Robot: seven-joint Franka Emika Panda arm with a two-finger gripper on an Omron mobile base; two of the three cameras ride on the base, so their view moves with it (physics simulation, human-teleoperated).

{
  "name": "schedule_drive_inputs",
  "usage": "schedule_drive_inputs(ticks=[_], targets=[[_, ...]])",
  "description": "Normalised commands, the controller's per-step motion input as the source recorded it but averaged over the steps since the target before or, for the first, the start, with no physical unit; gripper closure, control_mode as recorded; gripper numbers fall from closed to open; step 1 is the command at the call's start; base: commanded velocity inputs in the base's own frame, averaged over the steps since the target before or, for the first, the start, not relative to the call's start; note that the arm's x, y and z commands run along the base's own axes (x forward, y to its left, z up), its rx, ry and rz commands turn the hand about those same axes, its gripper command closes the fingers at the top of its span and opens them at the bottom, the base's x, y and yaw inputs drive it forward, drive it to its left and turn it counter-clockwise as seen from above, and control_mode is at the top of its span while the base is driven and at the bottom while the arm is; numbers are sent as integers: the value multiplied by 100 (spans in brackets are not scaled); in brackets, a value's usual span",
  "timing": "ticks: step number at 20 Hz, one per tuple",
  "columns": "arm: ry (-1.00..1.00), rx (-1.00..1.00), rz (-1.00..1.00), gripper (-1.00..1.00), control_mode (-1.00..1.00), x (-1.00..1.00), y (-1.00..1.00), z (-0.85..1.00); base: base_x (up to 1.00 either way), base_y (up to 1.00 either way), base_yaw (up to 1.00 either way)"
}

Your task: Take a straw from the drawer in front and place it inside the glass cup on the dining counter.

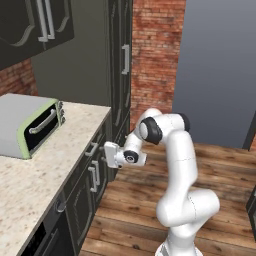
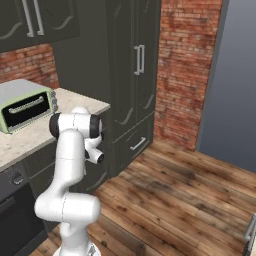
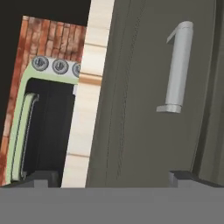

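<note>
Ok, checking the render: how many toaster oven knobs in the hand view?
3 knobs on the toaster oven: two clear, one cut by the counter; others may be hidden.

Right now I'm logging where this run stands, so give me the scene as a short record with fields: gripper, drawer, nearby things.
gripper: open, empty, facing the drawer front, not touching it
drawer: shut, dark grey-green front just under the counter edge
drawer handle: silver bar, off to one side of the gripper's line, ungrasped
counter: beige speckled top
toaster oven: green-trimmed, on the counter against the brick wall
task progress: drawer not yet opened
</note>
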Motion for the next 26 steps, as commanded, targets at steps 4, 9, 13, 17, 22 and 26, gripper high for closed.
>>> schedule_drive_inputs(ticks=[4,9,13,17,22,26], targets=[[0,1,0,-100,-100,23,14,-7,0,0,0],[0,1,-1,-100,-100,24,14,-2,0,0,0],[0,1,-1,-100,-100,21,9,-6,0,0,0],[0,0,-1,-100,-100,15,7,-13,0,0,0],[0,0,-1,-100,-100,15,8,-17,0,0,0],[0,1,0,-100,-100,15,11,-14,0,0,0]])
